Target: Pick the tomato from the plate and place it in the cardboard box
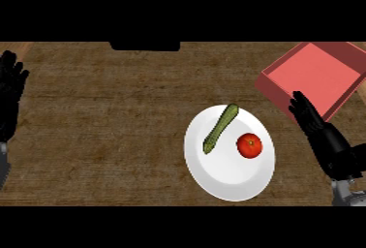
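Brown wood grain covers the table [107, 145], which fills the view from its near edge to its far edge.

Nearest, toward the table's near right corner, the right hand [325, 140] rises from its grey forearm with its fingers straight and held close together, pointing away toward the far edge. It holds nothing and stands just right of the plate, apart from it.

A white plate [229, 186] lies right of the table's centre, closer to the near edge than the far one. On its right half sits the tomato [249, 145], red and round, with a small green mark on top. Left of the tomato and apart from it, a long green vegetable [220, 129] lies aslant on the plate, its far end reaching the plate's far rim.

At the table's left edge the left hand [10, 97] rests open, fingers up and straight, holding nothing.

Farther off, at the far right corner, stands the cardboard box [318, 77], red, open on top and turned at an angle. The right hand's fingertips [298, 99] show against its near wall; whether they touch it cannot be told.
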